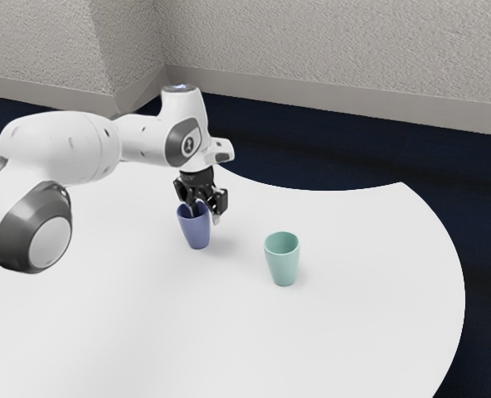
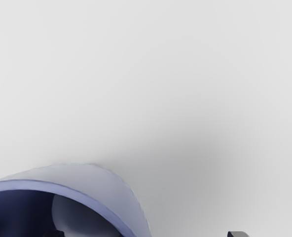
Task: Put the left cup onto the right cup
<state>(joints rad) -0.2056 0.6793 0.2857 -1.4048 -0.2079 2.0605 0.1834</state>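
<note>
There are two cups: one blue cup [image 1: 195, 230] directly under the gripper [image 1: 202, 209], and one green cup [image 1: 281, 259] well apart from it. There is one white table [image 1: 337, 332] beneath them, and one arm [image 1: 96, 149] bearing that single gripper.

The left cup [image 1: 194, 229] is a dusky violet-blue, plain and unpatterned. In the wrist view the cup's [image 2: 104, 190] outer wall looks pale lavender and its inside a deeper indigo. The right cup [image 1: 281, 260] is a soft sea-green, also plain. The counter [image 1: 328, 332] is flat white, greying where shadows fall. The arm [image 1: 63, 153] is glossy white with mid-grey joint caps, and its pincer [image 1: 202, 211] is black. The floor [image 1: 362, 153] is dark navy. The wall [image 1: 328, 41] is light grey with a fine speckled grain.
</note>
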